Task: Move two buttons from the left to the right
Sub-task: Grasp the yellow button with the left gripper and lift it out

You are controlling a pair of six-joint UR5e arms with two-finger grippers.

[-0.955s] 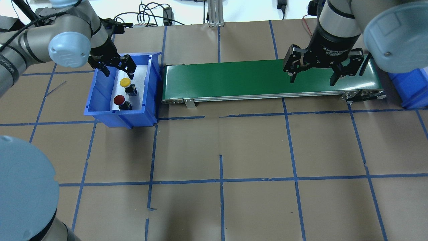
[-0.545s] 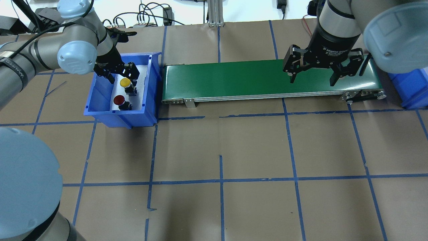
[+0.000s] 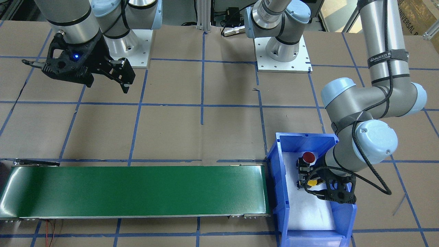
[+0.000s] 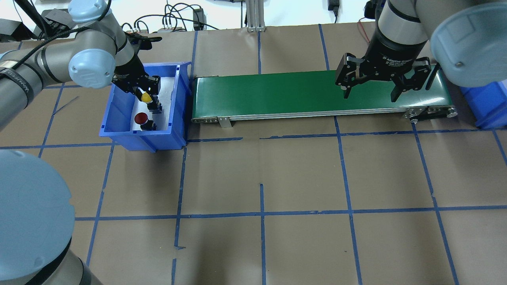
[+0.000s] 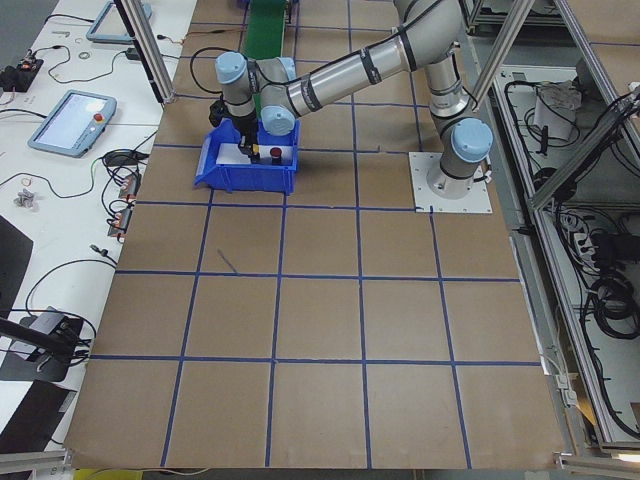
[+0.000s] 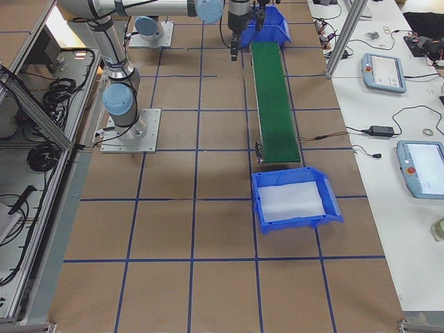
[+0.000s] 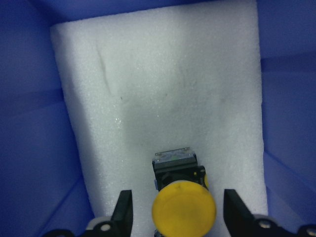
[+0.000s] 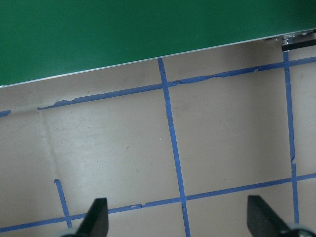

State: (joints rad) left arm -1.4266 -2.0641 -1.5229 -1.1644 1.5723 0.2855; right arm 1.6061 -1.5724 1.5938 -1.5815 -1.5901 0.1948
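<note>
Both buttons are in the open blue plastic bin [image 4: 142,139] at the upper left of the overhead view, standing on its white foam liner [image 7: 163,98]. The push-button with the round yellow mushroom cap [image 4: 146,97] sits nearer the top of the bin. The push-button with the round red cap [image 4: 141,118] stands just below it in the frame, apart from it. Each is on a small dark base.

Your left gripper [image 4: 143,92] is down inside the bin, with one finger on each side of the yellow cap. In the left wrist view the cap fills the bottom centre, and a strip of foam shows between it and each finger [image 7: 124,210]. The jaws are parted and not yet pinching it.

Your right gripper [image 4: 370,96] hangs at the upper right of the overhead view, above the tabletop beside the long green conveyor belt [image 4: 277,93]. Its fingers are spread wide and hold nothing. Its wrist camera shows only the belt's edge and the brown paper tabletop with blue tape lines [image 4: 301,174]. A second blue bin [image 4: 489,105] sits at the right edge of the overhead view, just past the belt's end.
</note>
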